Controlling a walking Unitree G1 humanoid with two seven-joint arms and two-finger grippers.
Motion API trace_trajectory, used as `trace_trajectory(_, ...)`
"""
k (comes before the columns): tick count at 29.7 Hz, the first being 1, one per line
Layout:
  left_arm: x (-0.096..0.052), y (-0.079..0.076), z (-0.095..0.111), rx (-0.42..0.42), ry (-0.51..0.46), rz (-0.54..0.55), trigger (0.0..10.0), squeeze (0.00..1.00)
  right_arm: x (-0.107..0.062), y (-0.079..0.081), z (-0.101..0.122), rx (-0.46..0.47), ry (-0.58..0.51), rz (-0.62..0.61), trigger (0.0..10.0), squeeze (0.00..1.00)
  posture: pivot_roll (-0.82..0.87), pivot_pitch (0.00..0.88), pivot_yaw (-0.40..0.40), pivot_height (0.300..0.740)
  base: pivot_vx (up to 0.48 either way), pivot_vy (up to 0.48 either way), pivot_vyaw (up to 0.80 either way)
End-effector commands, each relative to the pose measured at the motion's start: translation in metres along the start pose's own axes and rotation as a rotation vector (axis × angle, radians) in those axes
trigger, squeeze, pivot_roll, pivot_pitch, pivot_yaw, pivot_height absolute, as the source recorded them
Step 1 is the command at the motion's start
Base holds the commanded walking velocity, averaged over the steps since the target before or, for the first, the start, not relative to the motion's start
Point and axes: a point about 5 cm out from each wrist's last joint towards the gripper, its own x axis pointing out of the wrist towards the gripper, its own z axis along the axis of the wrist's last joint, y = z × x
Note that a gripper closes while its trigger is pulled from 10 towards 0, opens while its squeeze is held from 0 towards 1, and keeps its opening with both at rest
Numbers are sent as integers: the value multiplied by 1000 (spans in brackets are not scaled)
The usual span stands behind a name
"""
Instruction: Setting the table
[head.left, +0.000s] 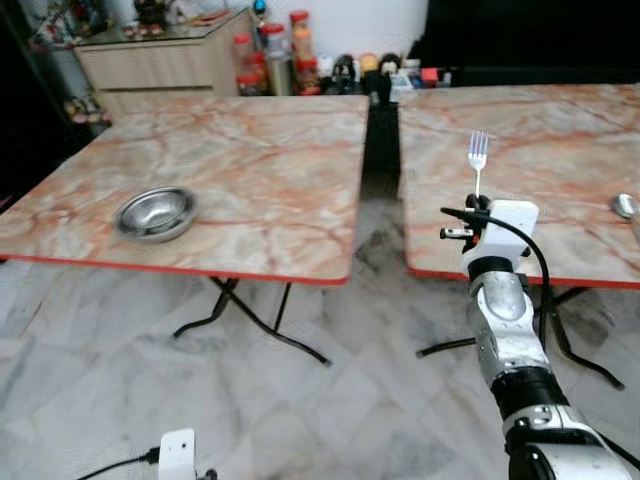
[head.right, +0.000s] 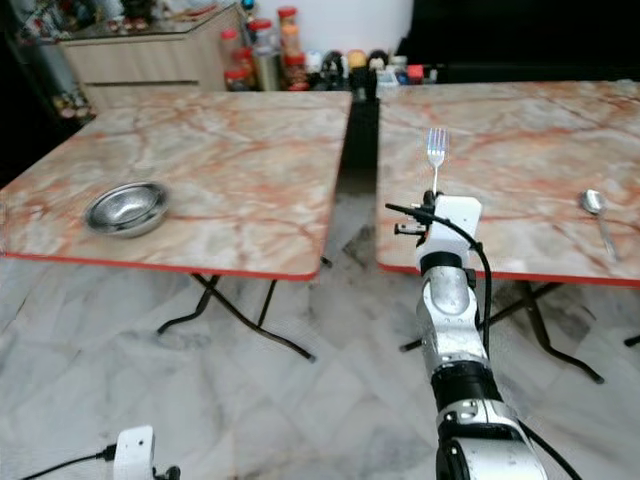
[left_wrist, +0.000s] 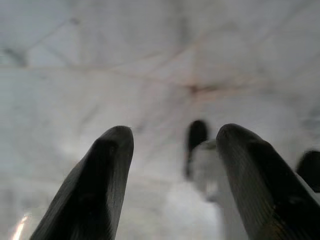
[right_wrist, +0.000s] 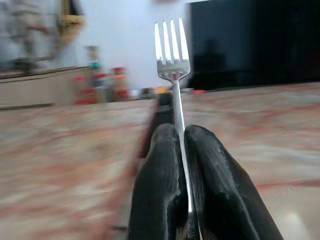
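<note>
Right end effector (right_wrist: 181, 145) with upright fork (head.left: 478, 160), bowl (head.left: 155, 213) and spoon (head.right: 597, 212) beyond.

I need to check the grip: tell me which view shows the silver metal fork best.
The right wrist view: the silver metal fork stands close and sharp, its handle clamped between the right gripper fingers. Both eye views show it small, upright above the marble-patterned table. The left wrist view faces the floor.

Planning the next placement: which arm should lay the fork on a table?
The right. Its gripper is raised at the right-hand table's near edge, jaws shut on the fork. The left gripper hangs low over the floor, holding nothing.
</note>
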Motion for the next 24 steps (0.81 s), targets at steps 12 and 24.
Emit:
trace_trajectory(12,1,1,6,15,-10,3,10000,0,1,-7,3,-5,-2,-31,10000,0,-28,0,75,740,0,480,-130)
trace_trajectory(24,3,-5,17,16,-36,-4,10000,0,1,-6,4,4,-4,-28,10000,0,-26,0,77,740,0,480,0)
